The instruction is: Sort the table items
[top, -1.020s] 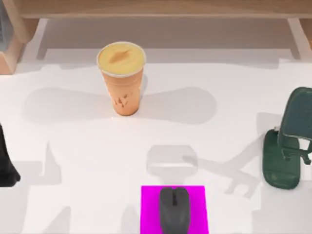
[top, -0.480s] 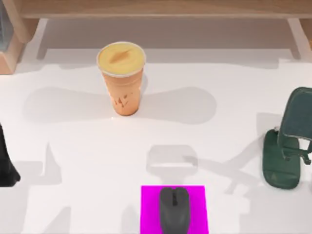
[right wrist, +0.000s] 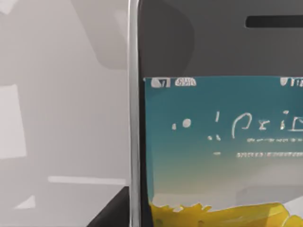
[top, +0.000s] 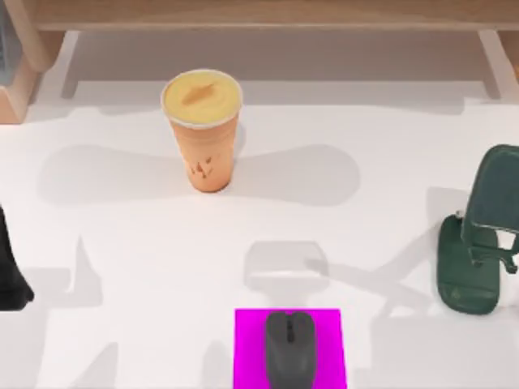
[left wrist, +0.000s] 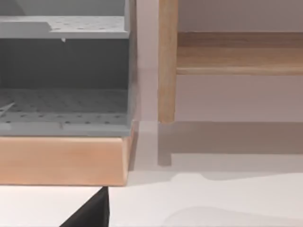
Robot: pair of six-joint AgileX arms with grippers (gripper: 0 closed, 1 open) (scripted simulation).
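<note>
The tall orange cup (top: 201, 134) with a yellow top stands upright at the back left of the white table (top: 130, 243). The dark grey mouse (top: 289, 350) lies on the magenta square (top: 247, 348) at the front edge, in the middle. The white-edged smartphone (right wrist: 213, 132) shows very close in the right wrist view, screen lit, with the white table behind it. A dark part of my right gripper (right wrist: 113, 213) sits beside the phone's edge. My left gripper (top: 10, 271) is parked at the table's left edge, far from all items.
A dark green stand (top: 477, 243) sits at the table's right edge. A wooden frame (top: 259, 16) runs along the back. The left wrist view shows a grey pegboard shelf (left wrist: 64, 71) on a wooden base (left wrist: 61, 158) and a wooden post (left wrist: 167, 61).
The arm's shadow on the table left of the green stand has shifted a little. The cup, mouse, stand and left arm have not moved.
</note>
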